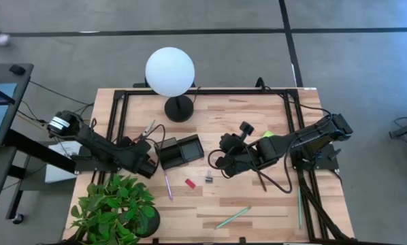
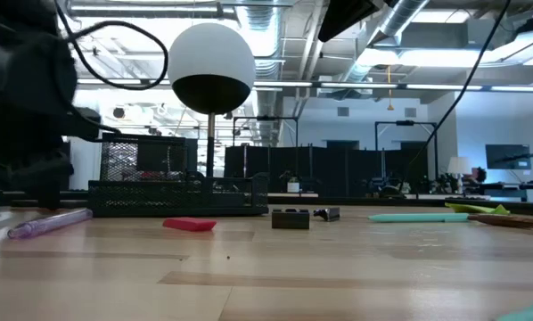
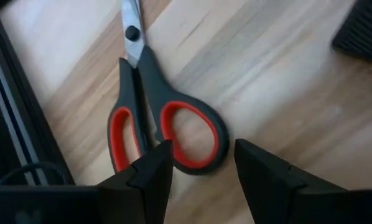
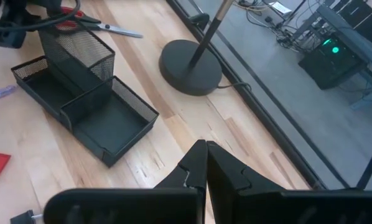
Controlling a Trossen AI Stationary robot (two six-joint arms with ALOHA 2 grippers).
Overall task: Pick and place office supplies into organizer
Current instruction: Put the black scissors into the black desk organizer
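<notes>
At the near edge of the table [image 1: 258, 204] a potted plant [image 1: 115, 207] filled the left corner, and a light-green pen [image 1: 232, 217] lay on open wood further right, with bare boards around it. Just beyond, a purple pen [image 1: 168, 184] lay near the plant, and a small red block [image 1: 190, 183] and a small black clip [image 1: 208, 178] sat apart from each other mid-table (each had free space on all sides).

The left gripper [image 3: 201, 168] hovered low over the red-handled scissors [image 3: 161, 118], its fingers [image 3: 150, 171] spread apart and holding nothing; the scissors lay flat on the wood with the red-lined handle loops directly below the fingertips and the blades pointing away, near the black frame rail [image 3: 12, 124] at the table's left side. The organizer [image 1: 180, 151], a black mesh tray with an upright cup section and low compartments, sat just right of that gripper; its low compartments looked empty in the right wrist view.

The right gripper [image 4: 206, 165] was held above the table to the organizer's right, its fingers pressed together with nothing between them.

Farther back, the round black lamp base [image 1: 179, 108] with its white globe [image 1: 169, 71] stood close to the far rail, leaving a narrow strip of wood behind the organizer.
</notes>
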